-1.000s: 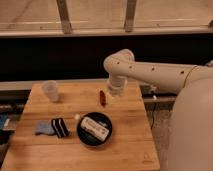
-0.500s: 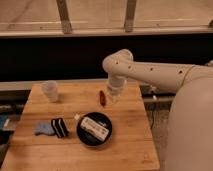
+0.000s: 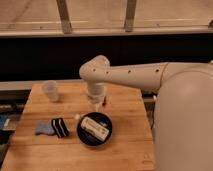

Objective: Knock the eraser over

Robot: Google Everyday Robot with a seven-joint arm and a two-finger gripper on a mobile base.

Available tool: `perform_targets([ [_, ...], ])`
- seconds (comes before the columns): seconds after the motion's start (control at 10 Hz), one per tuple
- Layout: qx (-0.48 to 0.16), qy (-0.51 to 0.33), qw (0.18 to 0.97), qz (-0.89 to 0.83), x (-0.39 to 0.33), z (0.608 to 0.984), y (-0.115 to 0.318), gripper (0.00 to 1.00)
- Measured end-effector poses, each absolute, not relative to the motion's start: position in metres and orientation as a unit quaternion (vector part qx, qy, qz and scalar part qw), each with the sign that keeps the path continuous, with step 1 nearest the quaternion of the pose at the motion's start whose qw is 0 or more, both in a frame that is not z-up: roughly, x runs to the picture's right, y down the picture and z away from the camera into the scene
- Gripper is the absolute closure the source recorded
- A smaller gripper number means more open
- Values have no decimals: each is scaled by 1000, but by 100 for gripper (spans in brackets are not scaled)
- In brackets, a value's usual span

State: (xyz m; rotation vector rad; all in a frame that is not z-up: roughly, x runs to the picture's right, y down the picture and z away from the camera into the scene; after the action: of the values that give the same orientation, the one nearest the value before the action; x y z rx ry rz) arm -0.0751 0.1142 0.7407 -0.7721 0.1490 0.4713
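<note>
The eraser [image 3: 60,127], a small black block with two white stripes, lies on the wooden table [image 3: 125,150] at the front left. A pale blue soft piece [image 3: 43,129] touches its left side. My gripper [image 3: 95,105] hangs from the white arm over the table's middle. It points down just behind the black bowl [image 3: 85,137], up and to the right of the eraser and well apart from it.
The black bowl holds a white rectangular bar [image 3: 96,128]. A clear plastic cup [image 3: 50,90] stands at the back left. A small red thing [image 3: 105,101] lies just right of the gripper. A small white bit [image 3: 77,116] lies by the bowl's rim. A dark wall runs behind the table.
The gripper has moved left and a little toward the front, now partly in front of the small red thing. The eraser and the other objects have not moved.
</note>
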Motion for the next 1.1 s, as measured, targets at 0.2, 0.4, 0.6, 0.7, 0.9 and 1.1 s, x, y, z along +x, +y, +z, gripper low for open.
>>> perform_targets([
  [0.2, -389, 47, 902, 181, -113, 722, 131, 100],
  [0.4, -388, 50, 902, 183, -108, 723, 130, 100],
  [0.6, -389, 48, 902, 181, -111, 722, 130, 100],
  [0.7, -389, 48, 902, 182, -110, 723, 130, 100],
  [0.9, -392, 53, 903, 168, -112, 725, 134, 100],
  [1.1, -395, 56, 907, 135, -131, 722, 148, 100],
])
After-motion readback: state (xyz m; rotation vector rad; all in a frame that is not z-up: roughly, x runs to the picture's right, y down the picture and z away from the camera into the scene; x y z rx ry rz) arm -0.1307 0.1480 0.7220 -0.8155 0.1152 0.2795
